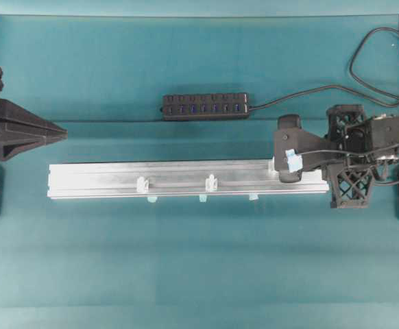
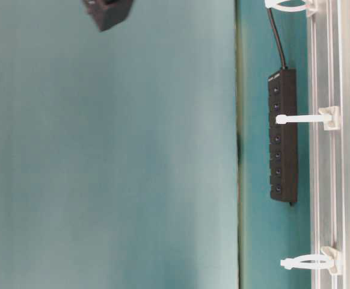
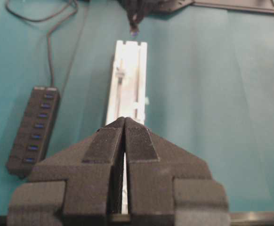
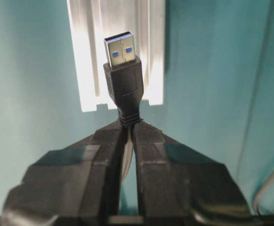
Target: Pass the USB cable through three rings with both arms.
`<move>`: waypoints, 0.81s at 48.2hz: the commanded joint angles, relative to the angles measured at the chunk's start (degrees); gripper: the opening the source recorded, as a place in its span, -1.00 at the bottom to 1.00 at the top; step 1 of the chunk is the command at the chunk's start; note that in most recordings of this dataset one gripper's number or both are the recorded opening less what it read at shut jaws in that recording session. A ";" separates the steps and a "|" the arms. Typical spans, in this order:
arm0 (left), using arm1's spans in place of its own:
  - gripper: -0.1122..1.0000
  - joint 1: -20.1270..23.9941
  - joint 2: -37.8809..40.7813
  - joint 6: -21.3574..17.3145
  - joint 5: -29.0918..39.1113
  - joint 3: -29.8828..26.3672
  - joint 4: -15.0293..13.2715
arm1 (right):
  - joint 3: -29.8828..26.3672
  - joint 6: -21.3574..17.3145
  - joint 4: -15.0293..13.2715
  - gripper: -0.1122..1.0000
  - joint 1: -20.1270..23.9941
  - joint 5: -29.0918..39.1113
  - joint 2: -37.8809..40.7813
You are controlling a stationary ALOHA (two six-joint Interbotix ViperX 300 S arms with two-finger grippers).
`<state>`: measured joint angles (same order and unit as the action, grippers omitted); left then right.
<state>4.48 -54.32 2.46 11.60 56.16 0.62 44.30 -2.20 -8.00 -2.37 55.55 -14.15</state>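
Gripping the USB cable (image 4: 123, 80) just behind its plug, the right end effector (image 4: 127, 129) is clenched on the strain relief — silver tip with blue insert pointing up and away, toward the near end of the aluminium rail (image 4: 116, 52).

Overhead view: right end effector (image 1: 282, 159) sits over the right end of the rail (image 1: 103, 179); the cord loops off behind the arm toward the top right.

Further along the rail — three rings. The middle one (image 1: 211, 183) and the left one (image 1: 142, 184) stand clear and upright; the third, nearest the right arm, is mostly hidden under it in that view, though the table-level view catches a sliver of it at the top edge (image 2: 289, 6).

Far end: left end effector (image 1: 57, 133) clenched on nothing, parked off the rail's left end, well apart from the rings. Black hub strip (image 1: 205, 106) lies on the table (image 1: 199, 274) behind the rail.

Step in hand, as judged: lining the plug up for the first ring; nothing threaded yet. The next move calls for a level, straight push of the tip through the nearest loop, with the left arm coming in to take the plug on the other side.
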 commanded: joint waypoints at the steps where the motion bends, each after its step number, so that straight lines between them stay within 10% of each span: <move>1: -0.76 0.09 0.35 0.09 -0.53 -1.32 0.09 | 1.05 -1.67 0.00 -0.92 -0.44 -2.90 0.70; 39: -0.76 0.09 1.41 0.00 -0.53 -1.32 0.09 | 3.25 -3.60 -0.26 -0.92 -3.69 -16.26 5.89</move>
<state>4.48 -53.17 2.55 11.60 56.25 0.62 47.99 -5.27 -8.09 -5.63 40.61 -8.70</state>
